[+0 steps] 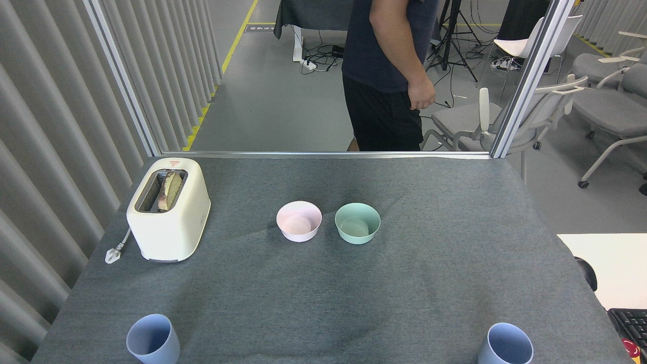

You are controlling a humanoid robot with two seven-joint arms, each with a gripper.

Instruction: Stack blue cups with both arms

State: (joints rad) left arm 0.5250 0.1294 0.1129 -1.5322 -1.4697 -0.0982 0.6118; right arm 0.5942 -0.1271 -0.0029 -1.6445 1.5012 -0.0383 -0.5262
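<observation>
Well in front of the toaster [168, 209], at the near edge of the grey table [429, 283], stands the left blue cup [153, 338], upright and open-mouthed; the right blue cup [505, 345] stands far across from it, also upright, well apart. The head view shows neither gripper, so I cannot tell how their fingers stand. Judged from this, nothing is grasped yet: each arm should take its own cup by the wall, lift, then lower one squarely into the other.

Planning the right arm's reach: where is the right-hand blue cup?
Head view: bottom right, the right-hand blue cup stands upright at the table's near edge, well nearer than the green bowl.
</observation>
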